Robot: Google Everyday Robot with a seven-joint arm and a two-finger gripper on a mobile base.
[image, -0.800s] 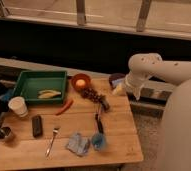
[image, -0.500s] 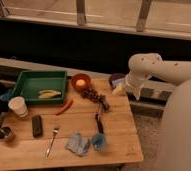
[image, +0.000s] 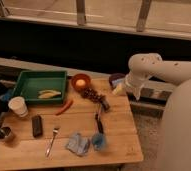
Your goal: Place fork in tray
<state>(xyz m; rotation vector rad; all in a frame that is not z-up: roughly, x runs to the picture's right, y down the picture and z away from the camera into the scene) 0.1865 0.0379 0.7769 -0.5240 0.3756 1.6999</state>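
Observation:
The silver fork [image: 52,140] lies on the wooden table near its front edge, tines toward the far side, just right of a black block [image: 37,126]. The dark green tray [image: 26,80] sits at the table's back left with a yellow piece of food [image: 48,93] in it. My white arm folds down at the table's back right corner. The gripper [image: 128,89] hangs there, open, with nothing in it, far right of both the fork and the tray.
An orange bowl [image: 81,81] and dark grapes [image: 91,94] sit right of the tray. A red chili [image: 64,107], a dark-handled utensil [image: 99,121], a blue cup [image: 99,141] and a crumpled blue wrapper [image: 78,144] occupy the middle. A white cup [image: 17,106] and a metal cup [image: 4,133] stand at the left.

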